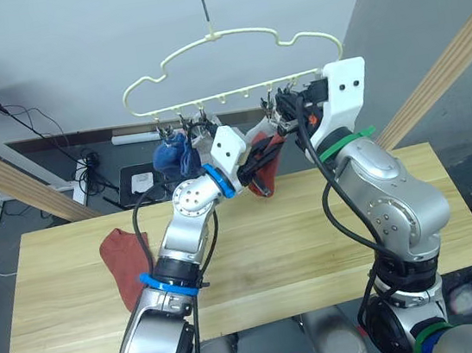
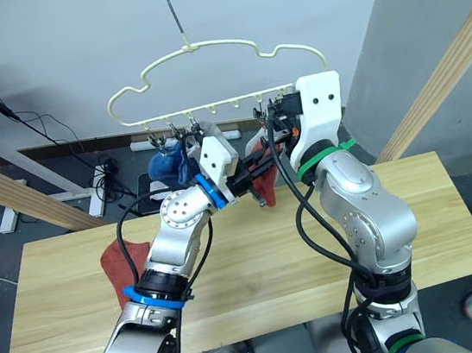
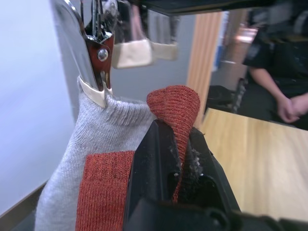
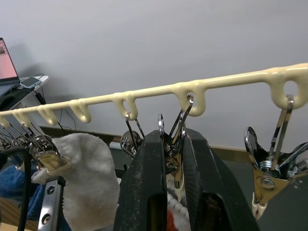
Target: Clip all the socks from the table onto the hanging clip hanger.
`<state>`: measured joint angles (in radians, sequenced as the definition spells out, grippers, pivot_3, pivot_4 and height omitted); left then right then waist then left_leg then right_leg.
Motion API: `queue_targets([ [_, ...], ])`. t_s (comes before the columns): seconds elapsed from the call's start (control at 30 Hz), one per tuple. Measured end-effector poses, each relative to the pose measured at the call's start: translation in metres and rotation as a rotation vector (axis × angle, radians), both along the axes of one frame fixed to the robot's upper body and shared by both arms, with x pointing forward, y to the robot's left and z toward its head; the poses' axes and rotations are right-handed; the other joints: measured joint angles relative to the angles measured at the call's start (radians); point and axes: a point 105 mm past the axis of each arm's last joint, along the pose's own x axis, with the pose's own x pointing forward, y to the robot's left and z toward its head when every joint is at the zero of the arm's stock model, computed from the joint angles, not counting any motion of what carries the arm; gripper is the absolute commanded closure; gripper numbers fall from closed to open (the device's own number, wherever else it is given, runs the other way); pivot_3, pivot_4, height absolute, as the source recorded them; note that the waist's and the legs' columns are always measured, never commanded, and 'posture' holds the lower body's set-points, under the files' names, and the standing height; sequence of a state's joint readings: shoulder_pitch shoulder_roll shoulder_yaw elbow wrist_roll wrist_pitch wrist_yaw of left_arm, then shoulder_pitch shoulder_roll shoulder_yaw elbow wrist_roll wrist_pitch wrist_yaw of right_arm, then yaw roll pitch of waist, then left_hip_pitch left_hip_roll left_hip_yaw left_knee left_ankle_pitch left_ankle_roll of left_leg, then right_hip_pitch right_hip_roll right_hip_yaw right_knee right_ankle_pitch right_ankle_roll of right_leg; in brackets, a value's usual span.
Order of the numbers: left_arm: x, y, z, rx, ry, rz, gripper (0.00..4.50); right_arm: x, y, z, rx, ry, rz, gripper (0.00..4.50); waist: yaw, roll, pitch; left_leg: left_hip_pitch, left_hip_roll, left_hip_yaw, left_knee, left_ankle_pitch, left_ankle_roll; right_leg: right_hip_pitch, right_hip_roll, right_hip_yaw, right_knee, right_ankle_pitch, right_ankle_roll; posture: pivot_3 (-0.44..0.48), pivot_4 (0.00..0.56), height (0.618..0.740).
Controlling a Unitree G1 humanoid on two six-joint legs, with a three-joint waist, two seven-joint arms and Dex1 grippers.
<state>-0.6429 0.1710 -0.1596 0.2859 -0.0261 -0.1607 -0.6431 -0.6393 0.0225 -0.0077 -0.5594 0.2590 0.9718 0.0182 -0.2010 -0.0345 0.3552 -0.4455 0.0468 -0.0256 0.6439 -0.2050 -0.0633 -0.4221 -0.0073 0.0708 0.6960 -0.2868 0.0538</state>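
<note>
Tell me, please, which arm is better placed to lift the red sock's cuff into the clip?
The left. Its claw already pinches the red sock, held up just below the hanger. The right claw is busy squeezing a metal clip, so it should probably hold that open.

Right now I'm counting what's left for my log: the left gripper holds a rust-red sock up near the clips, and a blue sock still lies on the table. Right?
Not quite. The sock lying on the table is rust-red, not blue, as the left eye view shows. The blue sock already hangs from the clip hanger. The left gripper does hold a rust-red sock near the clips.
</note>
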Motion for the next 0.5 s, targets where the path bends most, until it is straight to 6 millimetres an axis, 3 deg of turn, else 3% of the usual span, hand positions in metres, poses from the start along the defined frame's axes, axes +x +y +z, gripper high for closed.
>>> queue_targets([
  [0.5,0.004,-0.004,0.011,-0.053,0.0,0.025,4.5,-0.001,0.0,0.0,-0.001,0.0,0.002,4.37,-0.009,0.0,0.0,0.0,0.0,0.0,0.0,0.0,0.0,0.0,0.0,0.0,0.0,0.0,0.0,-0.357,0.333,0.732],
])
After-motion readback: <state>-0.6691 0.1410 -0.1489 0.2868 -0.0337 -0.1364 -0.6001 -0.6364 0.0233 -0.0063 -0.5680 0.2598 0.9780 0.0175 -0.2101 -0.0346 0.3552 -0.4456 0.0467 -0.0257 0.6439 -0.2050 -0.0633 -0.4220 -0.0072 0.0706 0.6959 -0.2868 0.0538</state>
